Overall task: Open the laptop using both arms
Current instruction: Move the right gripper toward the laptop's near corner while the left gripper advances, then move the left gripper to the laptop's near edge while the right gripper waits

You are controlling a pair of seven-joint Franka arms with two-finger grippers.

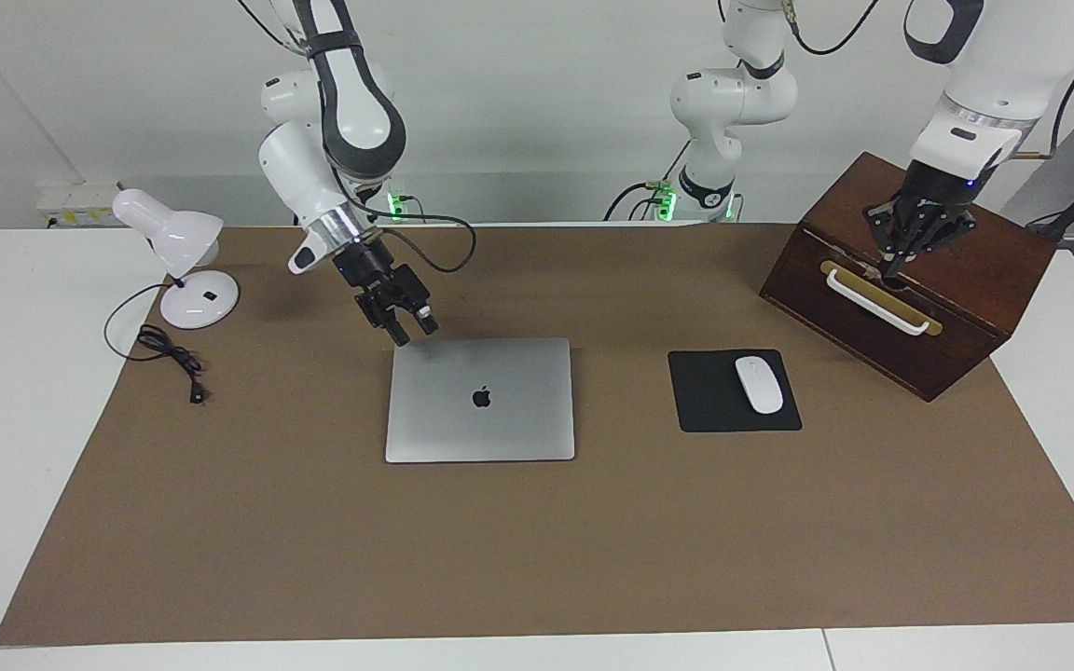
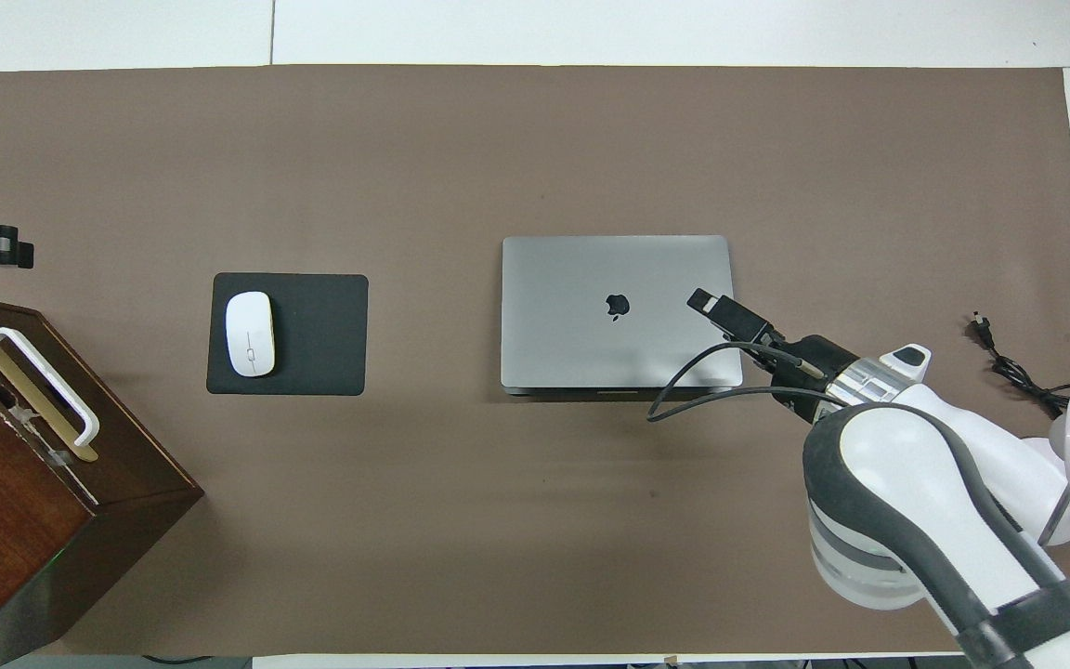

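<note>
The laptop point(image 1: 480, 400) sits shut and flat on the brown mat, mid-table, silver-grey lid up with the dark apple logo at its centre. Its edges run square to the table. The right arm point(image 1: 332, 121), white with dark grey panels, leans in from its base, and the right gripper point(image 1: 411, 334) hangs over the lid's corner nearest the robots at the right arm's end. The left arm point(image 1: 984, 84) waits, with the left gripper point(image 1: 891, 273) closed, its fingertips together.
</note>
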